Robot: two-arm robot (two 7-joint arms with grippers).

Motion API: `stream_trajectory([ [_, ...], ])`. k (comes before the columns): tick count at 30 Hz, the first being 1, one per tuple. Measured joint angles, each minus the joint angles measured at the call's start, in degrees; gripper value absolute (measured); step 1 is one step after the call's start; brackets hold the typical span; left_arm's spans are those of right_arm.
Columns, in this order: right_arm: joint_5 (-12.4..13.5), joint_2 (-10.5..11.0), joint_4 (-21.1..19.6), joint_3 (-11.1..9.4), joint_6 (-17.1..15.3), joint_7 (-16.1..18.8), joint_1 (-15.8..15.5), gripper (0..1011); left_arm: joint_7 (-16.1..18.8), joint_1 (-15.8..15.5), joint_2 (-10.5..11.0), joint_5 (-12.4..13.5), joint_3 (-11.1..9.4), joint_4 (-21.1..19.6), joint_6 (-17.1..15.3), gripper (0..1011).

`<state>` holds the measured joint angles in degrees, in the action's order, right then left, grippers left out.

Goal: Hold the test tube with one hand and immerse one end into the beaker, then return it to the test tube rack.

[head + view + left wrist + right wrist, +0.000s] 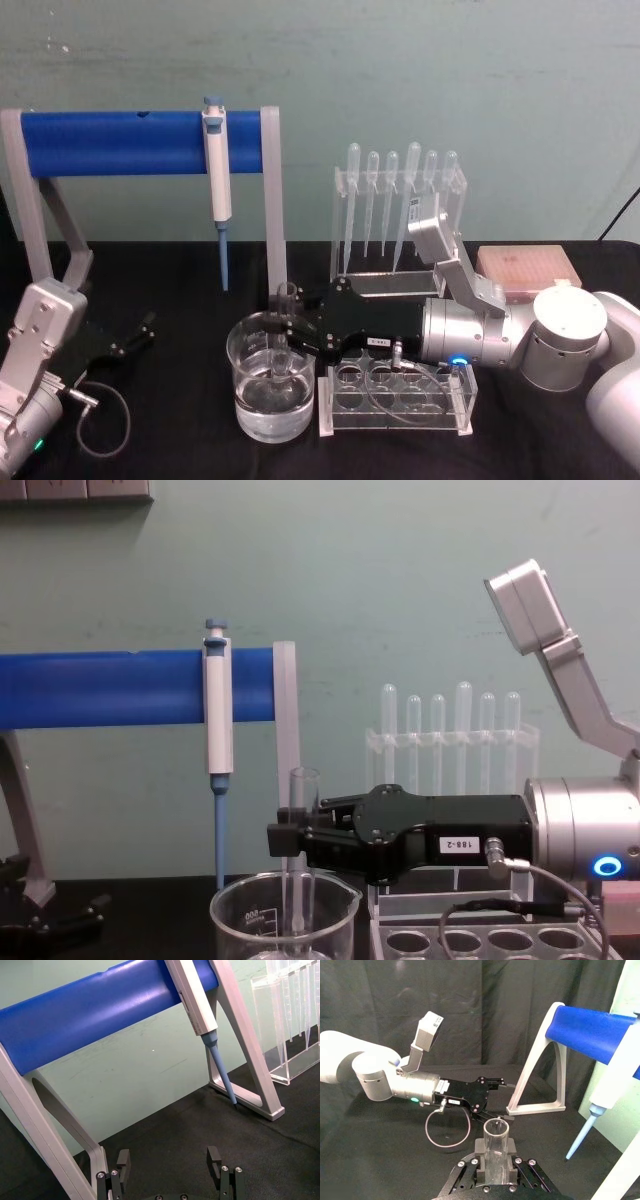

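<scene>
Nearest on the black table (180,450): a wide glass beaker (243,395), with the clear test tube rack (400,422) just beside it on the robot's right.

Above the rack, stretched leftward to the beaker: the right tool (287,335), closed narrow on the test tube (303,810) a little below its flared rim. Tube upright, rounded lower end down inside the beaker near its middle, open end well above the beaker's rim. From the right wrist, tube pinched below its mouth between the two black fingers (479,1147). What looks like clear liquid low in the beaker; hard to tell whether the tube's end touches it.

At the table's left, well apart from the beaker: the left tool (135,335), low over the cloth, fingers spread wide.

Farther back: a blue bar stand (120,143) on grey legs, a white-and-blue pipettor (217,170) hanging from it, tip pointing down behind the beaker. To the right of that, a clear pipette stand (342,230) carrying a row of thin plastic pipettes (392,200), bulbs up. At the back right, a pink tip box (525,268), near the right arm's elbow.
</scene>
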<state>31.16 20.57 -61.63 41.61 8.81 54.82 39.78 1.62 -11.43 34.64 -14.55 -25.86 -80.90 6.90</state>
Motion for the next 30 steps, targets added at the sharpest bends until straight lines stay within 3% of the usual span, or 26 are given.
stream_trajectory([
  [30, 0.0, 0.0, 0.0, 0.0, 0.0, 0.0, 0.0, 228, 0.0, 0.0, 0.0, 0.0, 0.0, 0.0, 0.0, 1000],
])
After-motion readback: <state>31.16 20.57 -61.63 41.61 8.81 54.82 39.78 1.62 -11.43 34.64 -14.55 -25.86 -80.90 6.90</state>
